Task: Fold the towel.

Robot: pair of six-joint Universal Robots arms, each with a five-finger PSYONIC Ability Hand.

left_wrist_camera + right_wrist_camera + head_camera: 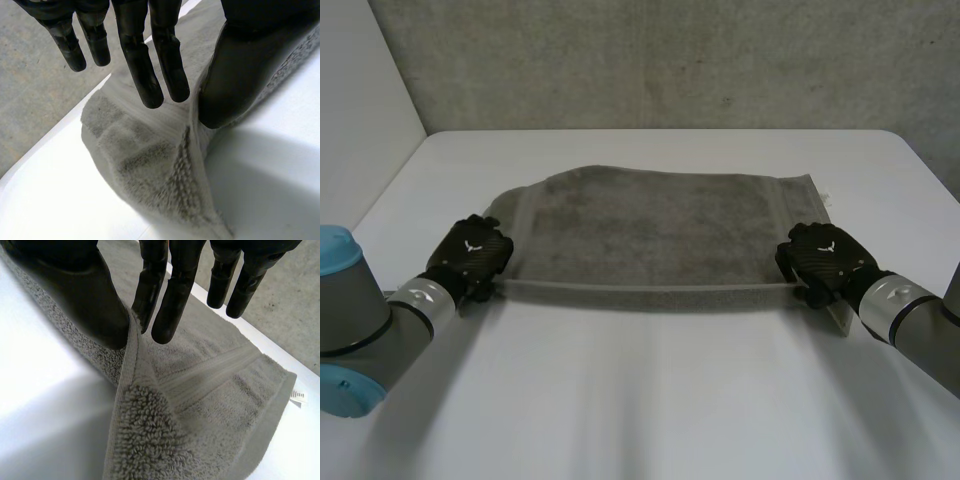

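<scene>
Table [650,400]: towel [660,225] near corners pinched by left hand [472,255], right hand [825,258].

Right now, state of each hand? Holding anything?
Left hand: shut on the towel, pinching its near edge, left end.
Right hand: shut on the towel, pinching its near edge, right end.

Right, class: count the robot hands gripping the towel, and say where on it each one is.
2. The left hand pinches the towel at its near left corner; the right hand pinches it at its near right corner.
</scene>
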